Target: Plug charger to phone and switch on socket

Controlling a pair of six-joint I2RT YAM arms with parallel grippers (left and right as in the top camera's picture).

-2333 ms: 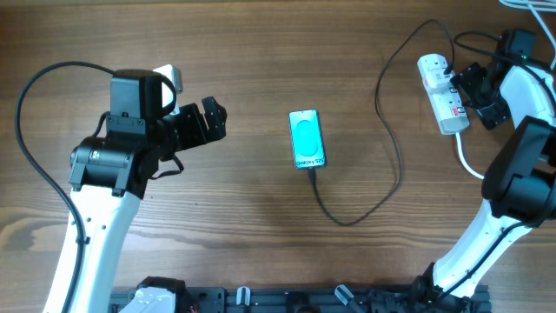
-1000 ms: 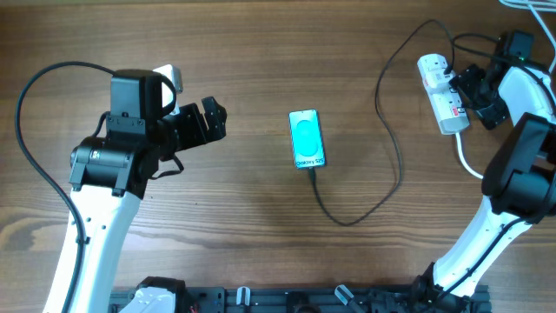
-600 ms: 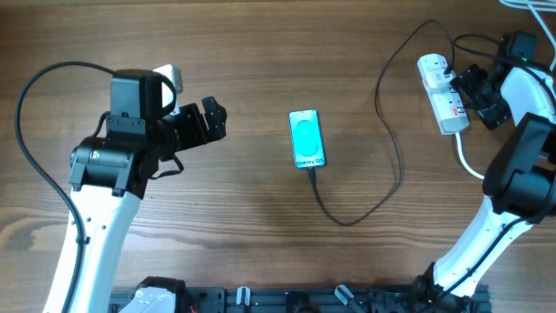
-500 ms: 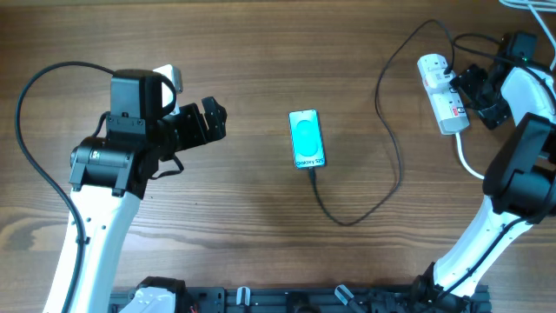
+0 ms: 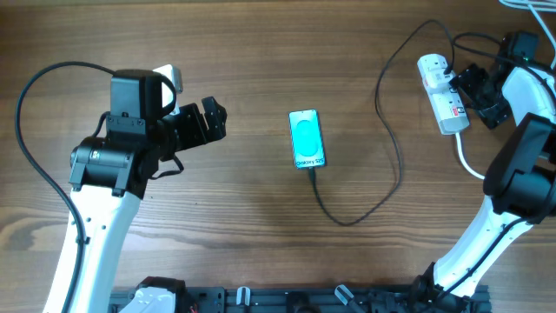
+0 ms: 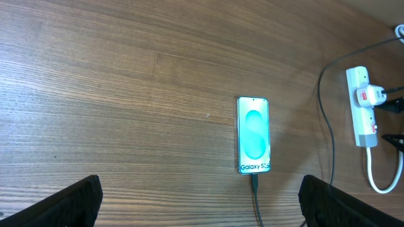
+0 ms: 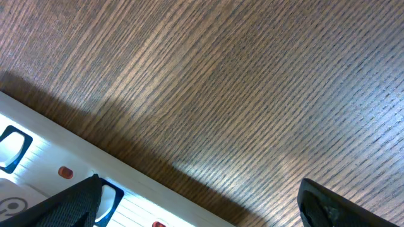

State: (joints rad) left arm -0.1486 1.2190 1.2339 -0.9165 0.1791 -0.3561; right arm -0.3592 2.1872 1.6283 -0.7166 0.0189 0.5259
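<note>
Bench (image 5: 261, 52) holds the phone (image 5: 307, 138), charger (image 6: 254, 183) looks plugged in. Socket (image 5: 443, 109), beside the wide-apart right fingers (image 7: 69, 202), may need switching. Also apart: left fingers (image 6: 63, 202).

**Open lane on the left, cable across the right**

Bare surface (image 5: 252, 69) lies between the left claw (image 5: 217, 120) and the phone (image 5: 307, 138). Right of the phone, the charger (image 5: 400, 171) loops across the path to the socket (image 5: 441, 106). The right claw (image 5: 472, 94) crowds the socket's far side.
</note>
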